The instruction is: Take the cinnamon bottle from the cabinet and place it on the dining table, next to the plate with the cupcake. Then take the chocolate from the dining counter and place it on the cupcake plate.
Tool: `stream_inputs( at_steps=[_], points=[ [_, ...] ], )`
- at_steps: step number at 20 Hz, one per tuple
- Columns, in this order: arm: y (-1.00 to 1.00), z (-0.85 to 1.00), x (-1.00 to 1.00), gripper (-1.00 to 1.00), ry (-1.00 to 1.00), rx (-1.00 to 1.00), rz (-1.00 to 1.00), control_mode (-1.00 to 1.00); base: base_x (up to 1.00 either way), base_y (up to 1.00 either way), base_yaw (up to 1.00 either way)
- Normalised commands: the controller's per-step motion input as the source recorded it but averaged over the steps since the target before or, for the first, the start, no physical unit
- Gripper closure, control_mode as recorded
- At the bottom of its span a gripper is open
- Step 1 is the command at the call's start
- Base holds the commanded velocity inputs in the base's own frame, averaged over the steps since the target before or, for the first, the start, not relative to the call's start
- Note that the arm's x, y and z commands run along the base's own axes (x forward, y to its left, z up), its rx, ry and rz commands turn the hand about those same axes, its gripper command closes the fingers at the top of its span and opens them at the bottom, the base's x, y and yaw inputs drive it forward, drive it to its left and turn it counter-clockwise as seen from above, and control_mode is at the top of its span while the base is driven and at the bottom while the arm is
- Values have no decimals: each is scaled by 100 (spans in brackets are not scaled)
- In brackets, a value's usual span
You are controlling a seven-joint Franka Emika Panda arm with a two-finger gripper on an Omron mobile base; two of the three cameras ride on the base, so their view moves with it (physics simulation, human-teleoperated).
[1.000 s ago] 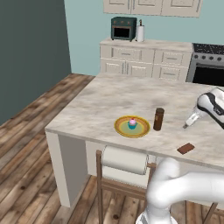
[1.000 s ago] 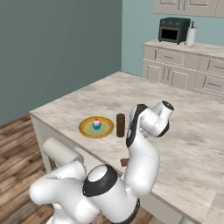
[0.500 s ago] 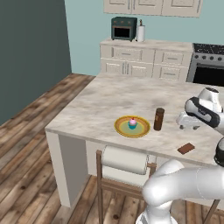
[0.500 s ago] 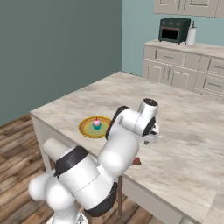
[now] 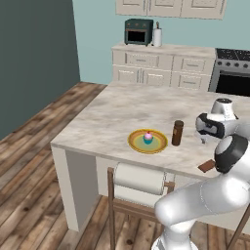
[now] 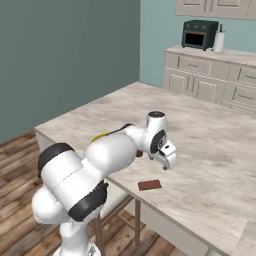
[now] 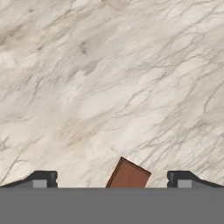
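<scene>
The cinnamon bottle (image 5: pixel 177 133) stands upright on the dining table (image 5: pixel 127 105), just right of the yellow plate (image 5: pixel 147 141) that carries the cupcake (image 5: pixel 148 137). The chocolate (image 5: pixel 207 166) lies flat near the table's front edge, and it is the same bar as the chocolate (image 6: pixel 149 185) in the right base view. My gripper (image 5: pixel 204 139) hangs over the table between bottle and bar, a little above the surface. In the hand view the gripper (image 7: pixel 112 180) is open, with nothing held, and the chocolate (image 7: pixel 128 175) pokes in at the bottom between the fingertips (image 7: pixel 43 178).
A chair with a white roll back (image 5: pixel 140 179) is tucked under the table's front edge. Against the far wall stand a counter with drawers (image 5: pixel 163 63), a toaster oven (image 5: pixel 138 31) and a stove (image 5: pixel 233 73). My own arm (image 6: pixel 110 155) hides most of the plate (image 6: pixel 99 136).
The arm has folded in closer over the table and the hand has turned to point down at the surface near the chocolate. The bottle, plate and chocolate have stayed put.
</scene>
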Motion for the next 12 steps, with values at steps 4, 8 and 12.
stream_inputs(
  at_steps=[4, 8, 12],
  points=[
    [19, -15, -15, -100, 0, 0, -78, -100, 0, 0, 0],
    [13, -7, -10, -100, 6, 1, -57, -100, 0, 0, 0],
    [0, -1, -17, -100, 0, 5, -27, -100, 0, 0, 0]
  ],
)
